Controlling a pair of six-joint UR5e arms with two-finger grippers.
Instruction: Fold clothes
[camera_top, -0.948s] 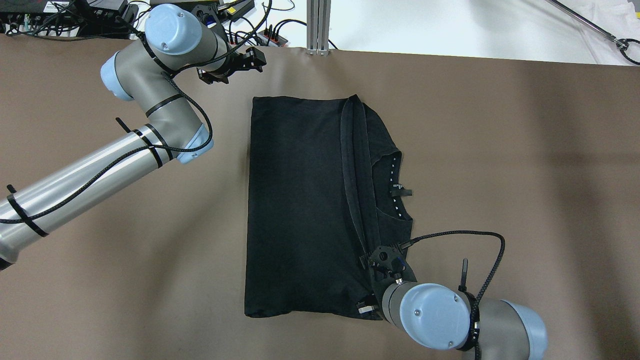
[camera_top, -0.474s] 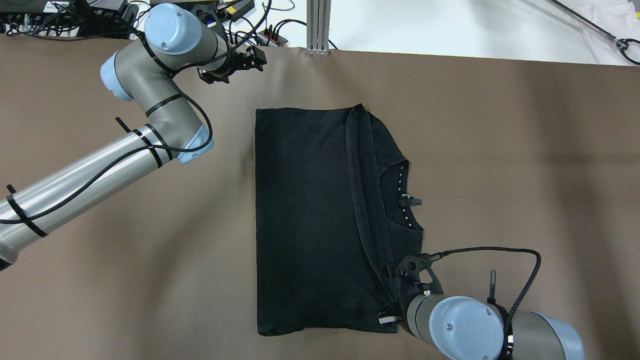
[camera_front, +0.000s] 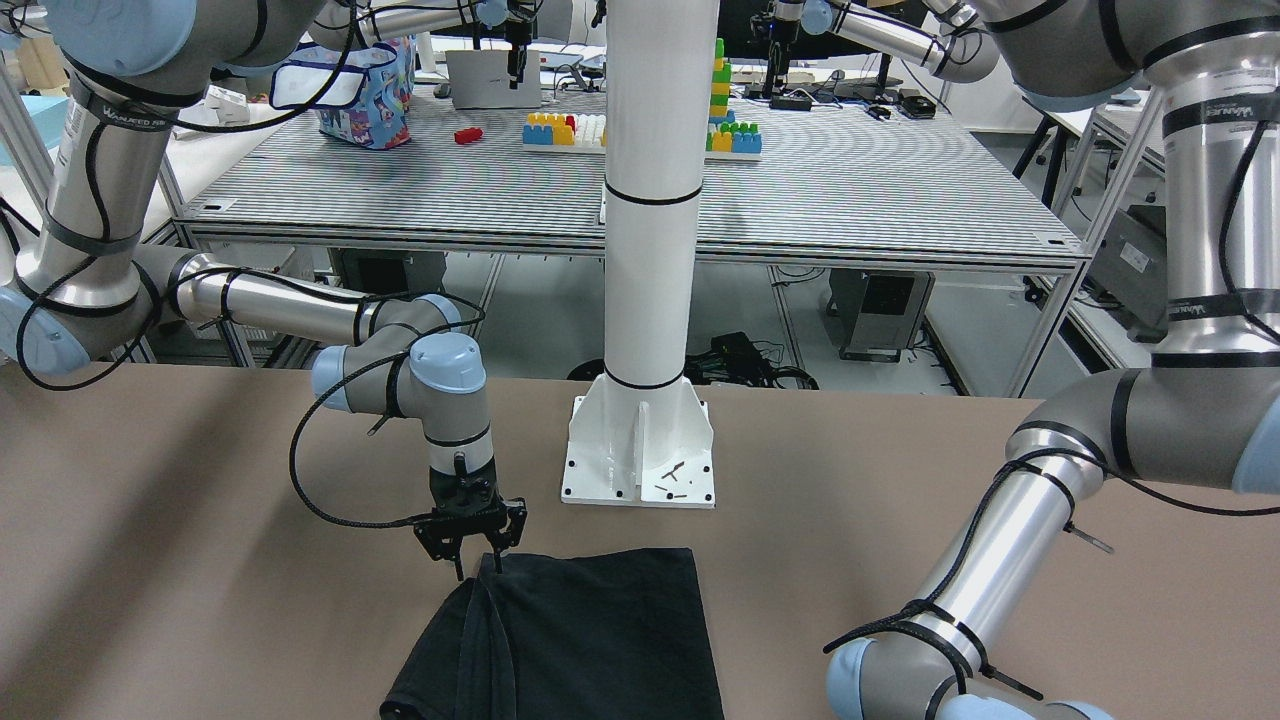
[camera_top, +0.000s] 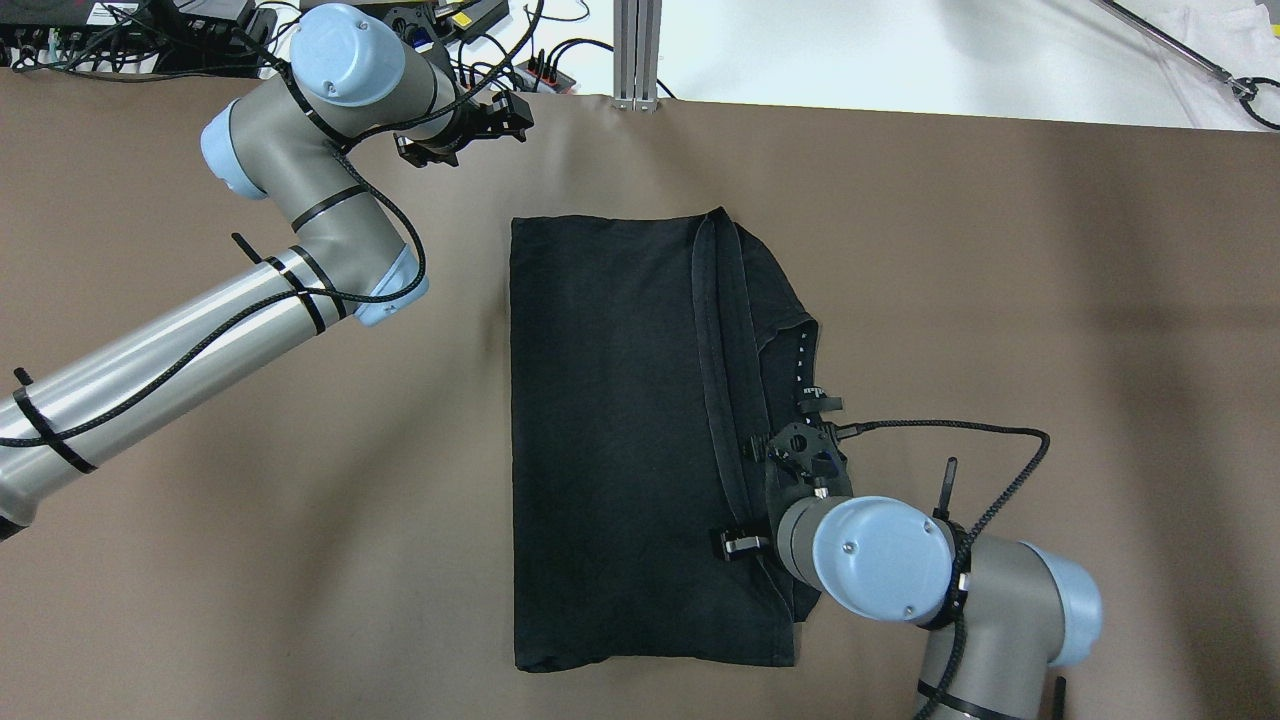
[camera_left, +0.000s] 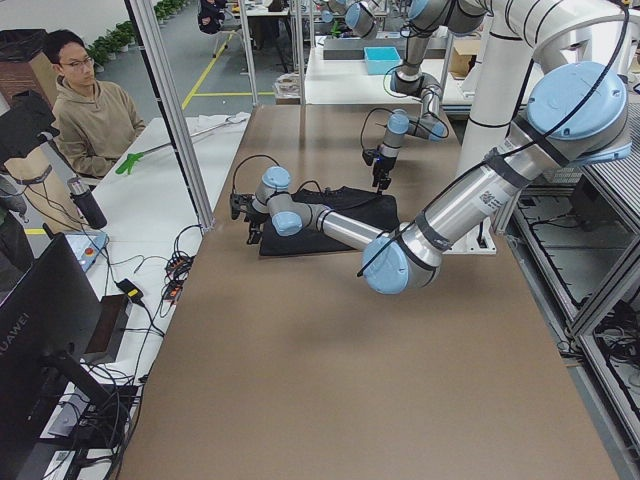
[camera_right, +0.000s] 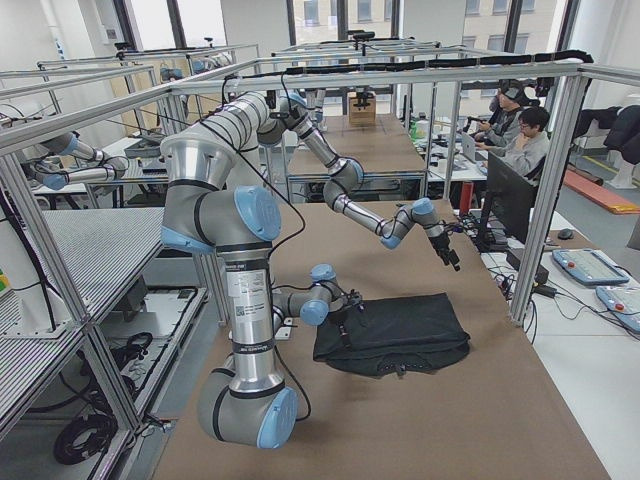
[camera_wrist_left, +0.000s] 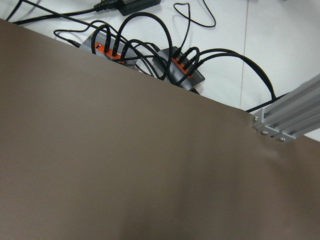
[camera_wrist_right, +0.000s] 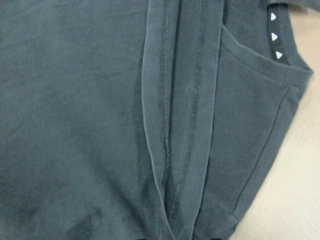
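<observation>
1. The plain black soft-fabric garment (camera_top: 610, 430) is lying flat on the brown table covering (camera_top: 1000, 300), directly beneath the right gripper (camera_front: 468, 550) and well apart from the left gripper (camera_top: 505, 118). One panel is lying folded over, and its stitched hem (camera_wrist_right: 175, 125) is running beside the open neckline (camera_wrist_right: 274, 35).
2. The right gripper is hanging fingers-down just over the robot-side end of that hem. Its jaws are standing apart and gripping nothing.
3. The left gripper is hovering over bare covering near the table's far edge. Its jaws are standing wide apart.
4. Likely fault: closing here, the right gripper is probably risking a pinch of only the top layer, or of hem and underlayer together. Either would drag the stack askew instead of folding it.
5. Second likely fault: with only one gripper near the cloth, a one-sided lift is likely to be twisting the far corner.
6. Containers: a colourful patterned blue bag with white trim (camera_front: 360, 85) is standing on a separate ribbed table, well behind both grippers. Its contents are not showing.
</observation>
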